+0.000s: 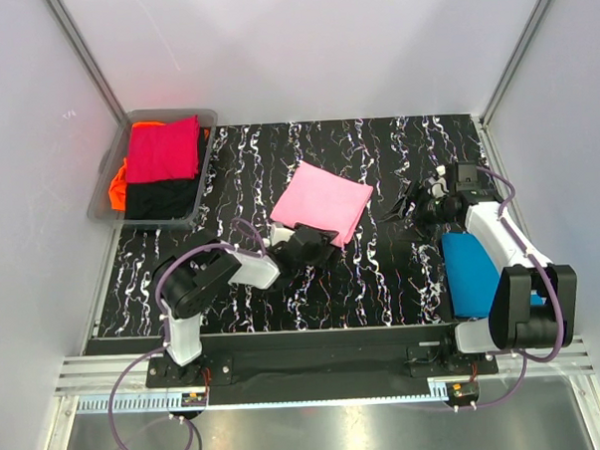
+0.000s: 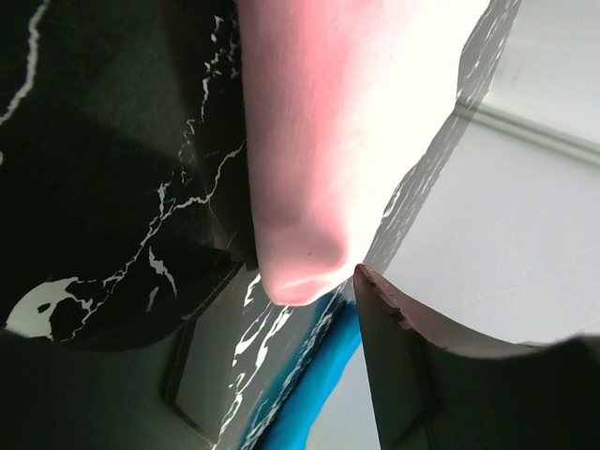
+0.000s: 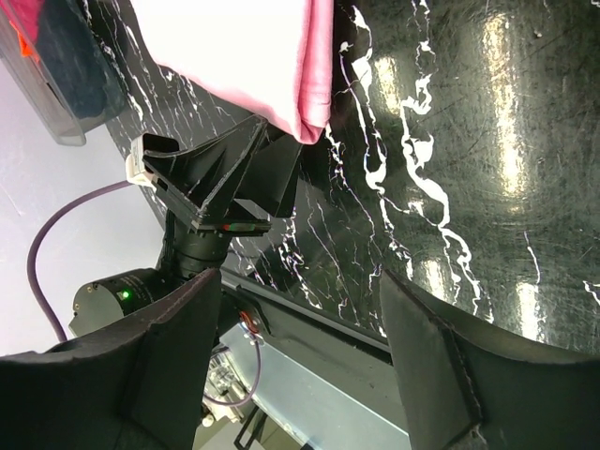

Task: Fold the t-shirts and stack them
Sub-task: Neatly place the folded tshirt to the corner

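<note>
The light pink folded cloth t-shirt [image 1: 322, 206] lies mid-counter [image 1: 382, 276], well apart from the bright blue folded cloth t-shirt [image 1: 474, 272]. Note the left pincer [image 1: 310, 236]: it is open, its 2 fingers straddling the pink corner, apparently positioned to grip it. Your right pincer [image 1: 404, 206] hangs wide open and empty.

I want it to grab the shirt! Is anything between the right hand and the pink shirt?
Nothing. The top view shows only bare black marbled table between the right hand and the pink shirt.
</note>
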Controlling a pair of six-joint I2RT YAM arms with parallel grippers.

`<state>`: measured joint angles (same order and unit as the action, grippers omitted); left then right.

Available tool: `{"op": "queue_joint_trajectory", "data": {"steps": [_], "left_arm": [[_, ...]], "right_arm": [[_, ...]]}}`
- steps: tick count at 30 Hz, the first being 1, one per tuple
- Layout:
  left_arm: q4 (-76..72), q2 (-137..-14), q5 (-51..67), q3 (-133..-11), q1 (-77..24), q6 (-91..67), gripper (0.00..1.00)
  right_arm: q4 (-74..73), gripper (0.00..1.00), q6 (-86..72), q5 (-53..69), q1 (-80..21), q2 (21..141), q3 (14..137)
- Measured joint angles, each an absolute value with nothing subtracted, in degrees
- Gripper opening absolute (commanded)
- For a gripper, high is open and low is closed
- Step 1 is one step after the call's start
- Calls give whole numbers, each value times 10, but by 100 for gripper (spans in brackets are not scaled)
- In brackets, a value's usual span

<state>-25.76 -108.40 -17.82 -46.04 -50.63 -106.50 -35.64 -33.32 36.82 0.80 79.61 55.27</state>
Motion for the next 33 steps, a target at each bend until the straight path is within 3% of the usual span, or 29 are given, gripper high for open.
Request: {"op": "queue_joint_trajectory", "data": {"steps": [9, 13, 16, 21, 33], "left_arm": [[-276, -1107, -187, -469, -506, -1088, 45], [-288, -1118, -186, -467, -506, -1093, 19], [-310, -1120, -182, -455, -505, -1091, 11], [-357, -1117, -162, -426, -492, -1081, 8], [-380, -1075, -95, -409, -469, -1062, 10]], "right_arm": [[-352, 76, -333, 360, 8, 827, 554], [-340, 79, -334, 363, 8, 858, 558], [-319, 87, -334, 377, 8, 886, 559], [-281, 94, -327, 406, 8, 933, 560], [-178, 95, -350, 467, -2, 1071, 600]]}}
